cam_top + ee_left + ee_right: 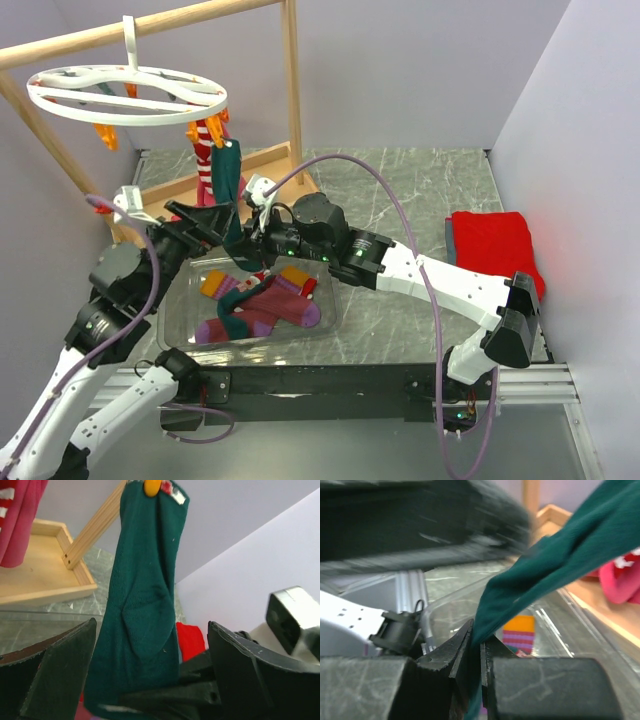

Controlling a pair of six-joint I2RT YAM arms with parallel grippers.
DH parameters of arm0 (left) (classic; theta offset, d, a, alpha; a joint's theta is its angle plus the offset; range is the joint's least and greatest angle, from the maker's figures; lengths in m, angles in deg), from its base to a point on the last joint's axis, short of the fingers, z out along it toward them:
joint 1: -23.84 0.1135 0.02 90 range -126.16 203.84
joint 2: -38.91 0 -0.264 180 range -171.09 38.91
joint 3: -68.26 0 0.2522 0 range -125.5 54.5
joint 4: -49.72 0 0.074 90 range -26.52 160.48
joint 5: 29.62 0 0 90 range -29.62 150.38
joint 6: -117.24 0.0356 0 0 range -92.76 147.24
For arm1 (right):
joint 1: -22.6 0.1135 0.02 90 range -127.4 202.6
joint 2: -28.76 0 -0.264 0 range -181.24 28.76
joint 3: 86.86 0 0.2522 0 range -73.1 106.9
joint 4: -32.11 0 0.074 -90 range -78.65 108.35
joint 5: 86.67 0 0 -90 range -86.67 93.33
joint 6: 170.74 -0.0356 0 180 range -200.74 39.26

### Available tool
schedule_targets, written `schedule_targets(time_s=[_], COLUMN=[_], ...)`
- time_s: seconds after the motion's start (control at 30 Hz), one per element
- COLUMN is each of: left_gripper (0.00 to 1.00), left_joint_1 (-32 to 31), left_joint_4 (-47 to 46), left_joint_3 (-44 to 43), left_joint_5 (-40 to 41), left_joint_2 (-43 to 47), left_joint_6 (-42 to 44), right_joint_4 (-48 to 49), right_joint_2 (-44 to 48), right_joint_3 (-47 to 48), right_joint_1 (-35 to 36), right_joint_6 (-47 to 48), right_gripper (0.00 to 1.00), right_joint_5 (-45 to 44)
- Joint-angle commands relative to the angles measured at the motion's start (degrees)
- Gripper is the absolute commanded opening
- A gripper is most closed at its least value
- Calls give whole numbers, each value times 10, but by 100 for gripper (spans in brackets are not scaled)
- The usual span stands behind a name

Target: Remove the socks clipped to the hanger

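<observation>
black fingers of the left gripper (pixel 151 625) are standing wide apart on either side of the dark teal sock (pixel 145 580), the left arm reaching forward with a bent elbow. the sock is hanging from an orange clip (pixel 151 487) on the white round plastic hanger (pixel 120 117); its small white tag (pixel 177 495) is too blurred to read. the right gripper (pixel 479 640), its arm stretching leftward over the clear plastic tray (pixel 178 300), is pinching the sock's lower end.
</observation>
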Motion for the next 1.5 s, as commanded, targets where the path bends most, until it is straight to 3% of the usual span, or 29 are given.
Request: schedule_targets(time_s=[0.0, 0.2, 0.3, 0.4, 0.43, 0.5, 0.57, 0.6, 0.67, 0.8, 0.87, 0.9, 0.93, 1.3, 1.47], left_gripper=[96, 99, 94, 78, 62, 46, 37, 34, 33, 32, 32, 31, 30, 18, 17], left_joint_1=[2, 2, 4, 8, 9, 10, 11, 11, 11, 11, 11, 11, 11, 11, 11], left_joint_4=[-49, -66, -74, -70, -70, -69, -62, -58, -53, -38, -36, -32, -31, -33, -34], left_joint_3=[2, -12, -21, -26, -26, -25, -25, -25, -24, -13, -4, -2, 1, 18, 20], left_joint_5=[-14, -10, -2, 27, 30, 36, 40, 46, 49, 62, 66, 71, 73, 61, 47], left_joint_2=[-32, -85, -100, -106, -106, -104, -99, -96, -85, -63, -51, -48, -46, -42, -41], left_joint_6=[-11, -11, -7, -4, -2, 3, 7, 8, 11, 18, 21, 22, 24, 44, 47], right_joint_4=[23, 37, 35, 41, 41, 38, 29, 23, -1, -28, -42, -50, -50, -98, -82], right_joint_2=[19, 18, 17, 21, 22, 27, 32, 33, 31, 32, 30, 28, 26, -92, -158], right_joint_3=[-5, -14, -13, -22, -27, -30, -33, -31, -17, 19, 39, 59, 70, 300, 370], right_joint_1=[-6, -13, -13, -13, -13, -13, -17, -20, -35, -64, -71, -77, -81, -137, -147], right_joint_6=[-20, -30, -31, -34, -35, -36, -39, -44, -49, -45, -22, -15, -9, 20, 17], right_gripper=[16, 15, 14, 13, 13, 16, 24, 33, 41, 73, 85, 97, 100, 100, 100], right_joint_5=[60, 77, 82, 88, 87, 85, 66, 59, 40, 1, -17, -29, -34, 5, 48])
